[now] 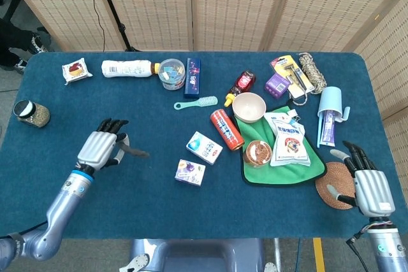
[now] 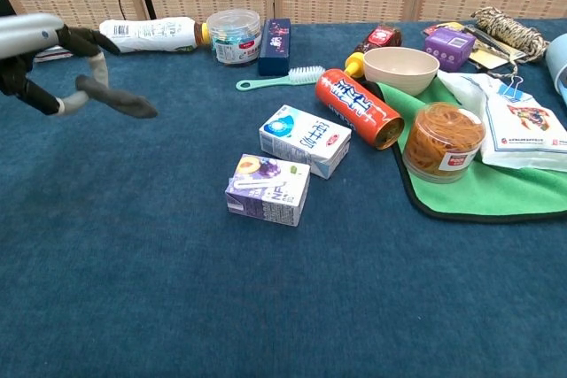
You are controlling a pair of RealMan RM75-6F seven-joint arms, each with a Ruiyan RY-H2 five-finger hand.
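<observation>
left hand (image 1: 100, 150): raised over the table (image 1: 57, 202) toward its left edge, thumb and index finger closed on a dark grey, elongated object that sticks out toward the middle.

nearest things: purple carton (image 1: 190, 172) and blue-white carton (image 1: 204, 147), both well apart from it toward the table's middle. the purple carton lies flat, long axis running roughly left-right, its near end facing the thumb side of the left hand. the left hand is much the nearer of the two hands.

right hand (image 1: 370, 186): at the table's near right corner, fingers spread, holding nothing, just beside or over the woven coaster (image 1: 331, 183); contact cannot be told.

others: orange can (image 1: 227, 128) on its side by the bowl (image 1: 248, 107); lidded tub (image 1: 257, 152) on the green cloth (image 1: 280, 173).

views: the head view shows both hands and the jar (image 1: 32, 113) at the left edge; the chest view cuts off the right hand and shows the left hand (image 2: 62, 64) clear above the table surface, thumb and index finger pinching the grey object.
</observation>
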